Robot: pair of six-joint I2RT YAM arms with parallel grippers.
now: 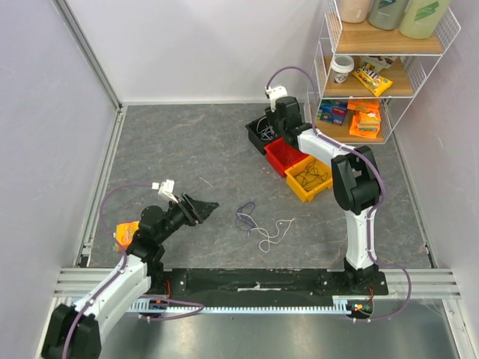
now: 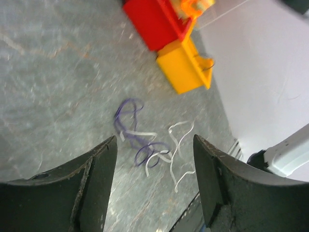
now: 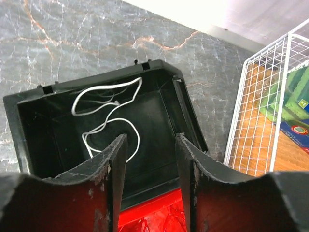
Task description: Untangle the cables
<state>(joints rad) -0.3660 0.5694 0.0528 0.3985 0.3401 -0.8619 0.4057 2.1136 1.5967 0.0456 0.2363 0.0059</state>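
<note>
From above: my left hand (image 1: 200, 209) hangs low over the bench (image 1: 179, 149), fingers apart and empty; the loose cables (image 1: 258, 224), one dark purple strand and one white, lie on the bare bench just to its right, looped together, and I cannot tell where they cross. My right hand (image 1: 271, 126) reaches over the black bin (image 1: 257, 136), which heads a row with a red bin (image 1: 287, 155) and a yellow bin (image 1: 309, 179); my own wrist hides its fingers here. Thin wires lie in the yellow bin, too small to sort out; a wire rack (image 1: 389, 75) stands in the far right corner; an orange packet (image 1: 126, 233) is half hidden behind my left arm.

Left wrist: the picture is blurred; my spread fingers (image 2: 96, 183) frame the loose cables without touching them; the red bin is cut off at the top edge.

Right wrist: my fingers (image 3: 116, 169) stand apart, holding nothing, above the black bin; a white cable (image 3: 104, 108) lies looped on its floor, its lower end lost behind one finger; the red bin shows only as a sliver between the fingers.
</note>
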